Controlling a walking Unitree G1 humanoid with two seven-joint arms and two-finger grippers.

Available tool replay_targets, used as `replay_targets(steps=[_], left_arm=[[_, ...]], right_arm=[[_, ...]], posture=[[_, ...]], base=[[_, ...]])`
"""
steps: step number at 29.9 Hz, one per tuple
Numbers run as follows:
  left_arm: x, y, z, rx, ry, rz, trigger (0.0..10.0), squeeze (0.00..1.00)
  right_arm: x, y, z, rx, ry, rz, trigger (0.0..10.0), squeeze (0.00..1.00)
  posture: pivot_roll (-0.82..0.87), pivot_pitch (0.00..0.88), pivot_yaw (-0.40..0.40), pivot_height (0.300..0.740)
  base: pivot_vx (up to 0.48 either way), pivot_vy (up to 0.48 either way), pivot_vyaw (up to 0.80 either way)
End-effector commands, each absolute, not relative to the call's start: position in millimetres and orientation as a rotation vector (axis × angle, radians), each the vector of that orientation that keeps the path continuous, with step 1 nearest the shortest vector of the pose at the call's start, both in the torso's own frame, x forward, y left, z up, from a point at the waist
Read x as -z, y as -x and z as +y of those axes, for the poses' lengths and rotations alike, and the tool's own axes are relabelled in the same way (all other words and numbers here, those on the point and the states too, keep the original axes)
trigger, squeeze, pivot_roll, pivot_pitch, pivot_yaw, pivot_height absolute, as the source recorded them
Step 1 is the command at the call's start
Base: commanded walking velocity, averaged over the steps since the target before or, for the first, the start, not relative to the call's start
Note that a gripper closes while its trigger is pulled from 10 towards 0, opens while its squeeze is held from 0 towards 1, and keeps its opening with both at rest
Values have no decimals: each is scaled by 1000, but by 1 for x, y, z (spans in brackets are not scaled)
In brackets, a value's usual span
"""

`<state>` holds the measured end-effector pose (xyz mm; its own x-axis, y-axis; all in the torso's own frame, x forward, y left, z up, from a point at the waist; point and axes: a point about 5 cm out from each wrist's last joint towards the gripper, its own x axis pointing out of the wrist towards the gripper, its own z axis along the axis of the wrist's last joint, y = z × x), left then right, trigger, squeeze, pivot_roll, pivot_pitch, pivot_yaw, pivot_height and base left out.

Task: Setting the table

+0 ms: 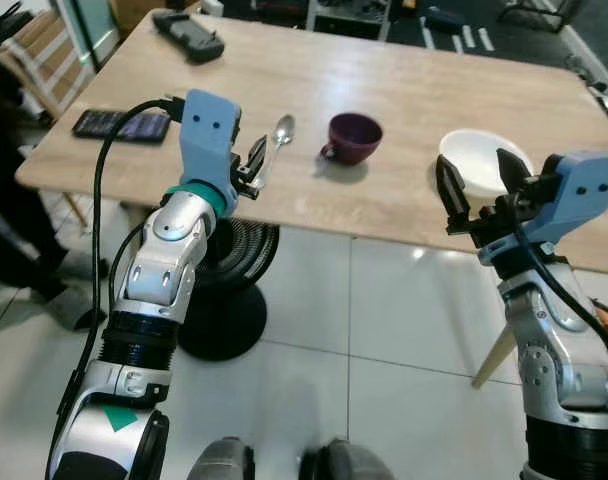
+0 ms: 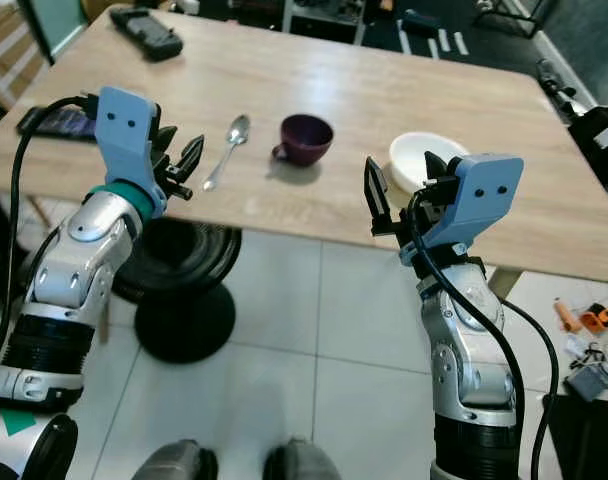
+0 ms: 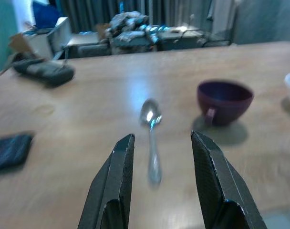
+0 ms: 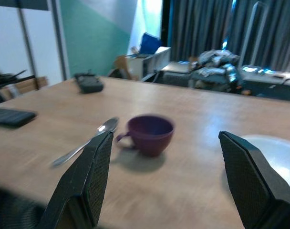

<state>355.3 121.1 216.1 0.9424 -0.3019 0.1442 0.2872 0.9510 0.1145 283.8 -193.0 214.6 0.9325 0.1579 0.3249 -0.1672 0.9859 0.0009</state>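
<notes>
1. Hovering at the near edge of the bench: left pincer, fingers released, just short of the spoon.
2. Raised near the white bowl: right pincer, spread wide, grasping nothing.
3. Standing between spoon and bowl: purple cup.

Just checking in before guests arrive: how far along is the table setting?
Already on the table: spoon, purple cup, white bowl. Nothing is in hand: the left gripper is open, lined up on the spoon; the right gripper is open at the table edge. Arranging them remains.
</notes>
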Motion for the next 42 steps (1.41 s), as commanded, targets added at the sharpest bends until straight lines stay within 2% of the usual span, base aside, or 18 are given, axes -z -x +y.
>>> replay_targets(steps=[1, 18, 42], left_arm=[[-214, -355, 116, 317, -92, -153, 10000, 0], [-214, -356, 114, 319, -86, -157, 10000, 0], [-215, -356, 110, 335, -65, -157, 10000, 0]], right_arm=[[-213, -282, -198, -147, -22, -322, 10000, 0], [-213, -281, -199, -147, -20, -320, 10000, 0], [-214, -282, -199, -147, -38, -314, 10000, 0]], posture=[[54, 7, 6, 740], [53, 8, 5, 740], [49, 1, 7, 740]], base=[[-315, 0, 0], [-31, 0, 0], [0, 0, -800]])
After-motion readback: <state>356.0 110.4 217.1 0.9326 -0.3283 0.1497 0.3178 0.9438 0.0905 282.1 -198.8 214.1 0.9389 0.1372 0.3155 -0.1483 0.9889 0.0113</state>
